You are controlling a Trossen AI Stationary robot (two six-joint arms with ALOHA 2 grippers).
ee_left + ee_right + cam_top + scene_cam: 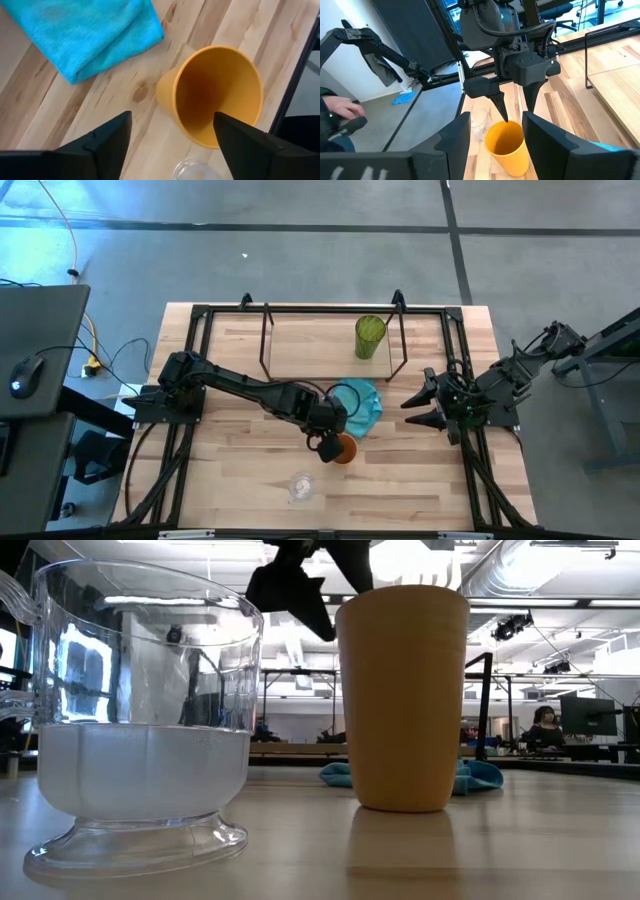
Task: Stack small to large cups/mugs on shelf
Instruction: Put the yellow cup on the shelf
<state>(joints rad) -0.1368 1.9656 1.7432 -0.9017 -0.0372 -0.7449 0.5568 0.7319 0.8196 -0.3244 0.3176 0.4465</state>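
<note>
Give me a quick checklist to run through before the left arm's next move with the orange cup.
1. Left pincer open: ok, fingers spread above the cup's rim.
2. Orange cup upright on the table: ok.
3. Cup free of the pincer: ok, nothing gripped; the fingertips hang just above the rim.
4. Green tumbler on the shelf: ok, standing at its right end.
5. Small clear glass clear of the orange cup: ok, apart, nearer the table's front edge.
6. Right pincer out of the way: ok, open, waiting at the table's right side.
</note>
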